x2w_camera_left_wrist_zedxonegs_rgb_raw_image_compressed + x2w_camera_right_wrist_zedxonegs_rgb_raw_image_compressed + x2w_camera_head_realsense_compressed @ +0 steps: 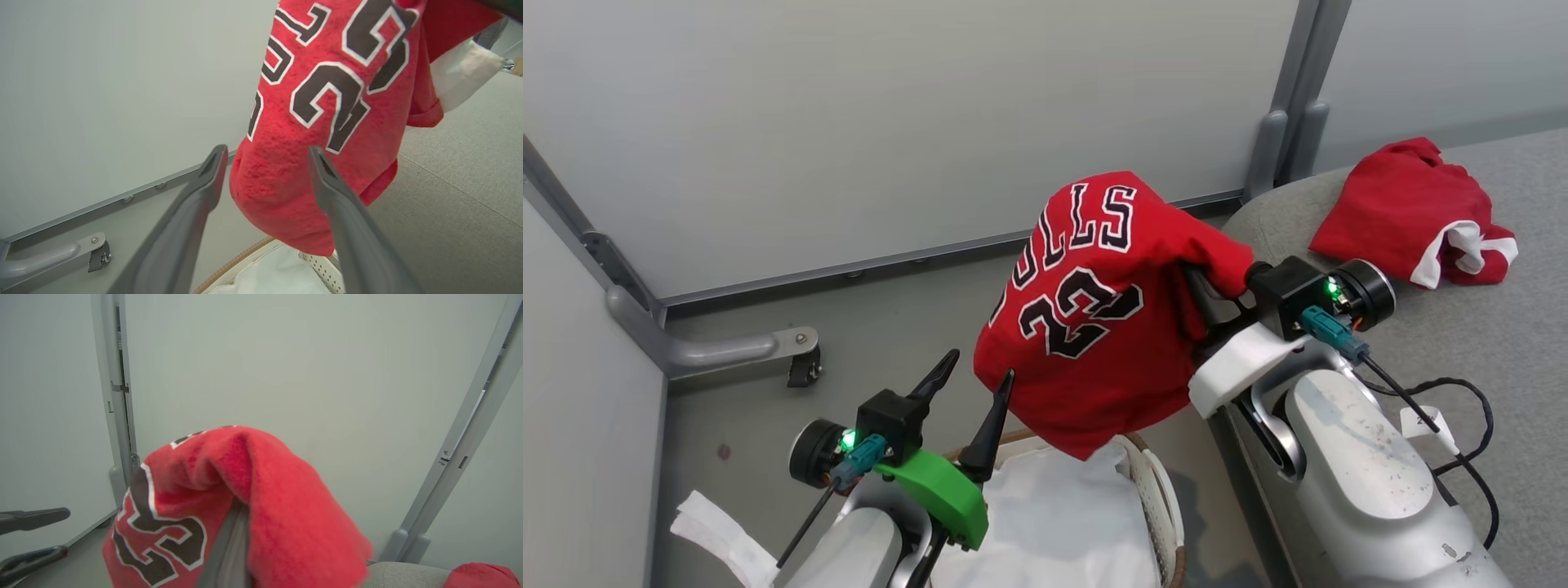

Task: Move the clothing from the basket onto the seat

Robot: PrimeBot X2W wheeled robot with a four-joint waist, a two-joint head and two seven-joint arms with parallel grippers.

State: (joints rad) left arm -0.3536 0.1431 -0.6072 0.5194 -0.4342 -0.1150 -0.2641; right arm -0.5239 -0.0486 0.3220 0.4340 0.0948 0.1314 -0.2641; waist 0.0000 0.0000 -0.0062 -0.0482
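Looking down from the head view, the jersey (1086, 318) hung in the air above the basket (1174, 563), its "23" lettering facing the camera and its lowest fold just over the white liner (1054, 523). The right gripper (1205, 294) had its fingers buried in the cloth's upper right side, carrying it. The left gripper (977, 369) stood wide open with nothing in its grasp, one fingertip just beside the jersey's lower left edge. The plain red garment (1409, 208) lay crumpled on the seat (1462, 343), well apart from the basket. In the left wrist view, the left gripper (265, 153) showed its two fingers spread far apart, the jersey (327, 102) hanging beyond them over the basket (233, 265) rim, the seat (457, 183) at right. In the right wrist view, the right gripper (233, 535) was closed, its fingers tucked under a fold of the jersey (265, 506) draped over them; the left gripper (32, 535) gaped at the left edge, and the plain red garment (482, 575) rested on the seat (400, 573).
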